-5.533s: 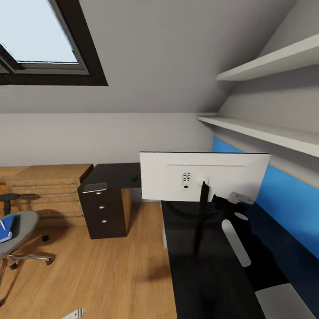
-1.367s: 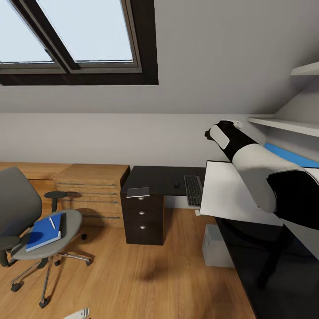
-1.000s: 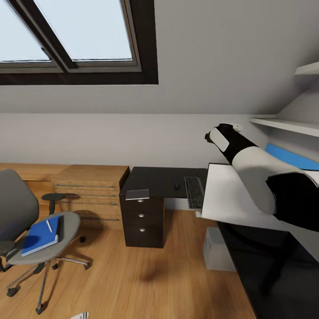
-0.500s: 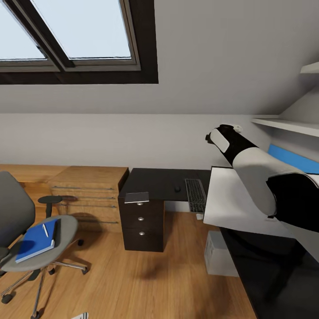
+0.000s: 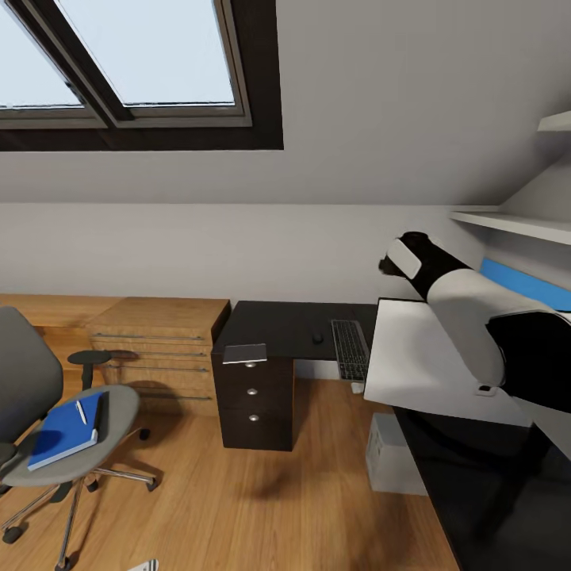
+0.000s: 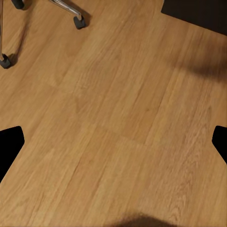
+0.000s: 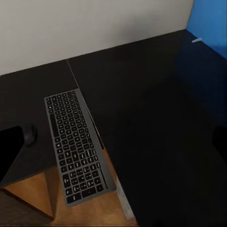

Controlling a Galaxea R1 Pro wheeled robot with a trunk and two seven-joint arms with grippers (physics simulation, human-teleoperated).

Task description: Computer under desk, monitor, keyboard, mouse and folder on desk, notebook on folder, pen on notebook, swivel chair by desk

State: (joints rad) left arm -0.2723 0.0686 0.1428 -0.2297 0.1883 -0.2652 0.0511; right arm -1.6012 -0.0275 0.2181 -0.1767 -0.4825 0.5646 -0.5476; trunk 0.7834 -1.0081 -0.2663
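The swivel chair [image 5: 28, 381] stands at the left on the wood floor. On its seat lies the blue folder [image 5: 62, 430] with the white pen [image 5: 81, 411] on top, and the dark notebook [image 5: 101, 414] lies on the black desk's left end. On the black desk [image 5: 274, 321] lie the mouse [image 5: 317, 338] and the keyboard [image 5: 349, 349], one end of it past the desk's edge. The monitor [image 5: 416, 361] shows its white back, and the computer [image 5: 392, 456] sits below. My right gripper [image 7: 113, 146] hangs open above the desk beside the keyboard [image 7: 78, 146]. Over bare floor, my left gripper [image 6: 113, 146] is open.
A light wood drawer unit [image 5: 159, 333] stands against the back wall beside the desk's black drawers [image 5: 254, 396]. White shelves [image 5: 507, 226] jut out at the right above a blue panel. My right arm [image 5: 464, 309] reaches over the monitor. A chair castor [image 6: 78, 21] is near the left gripper.
The camera turned left, bringing the chair into view, then held still. In the last half second my right arm's end dropped a little and moved right.
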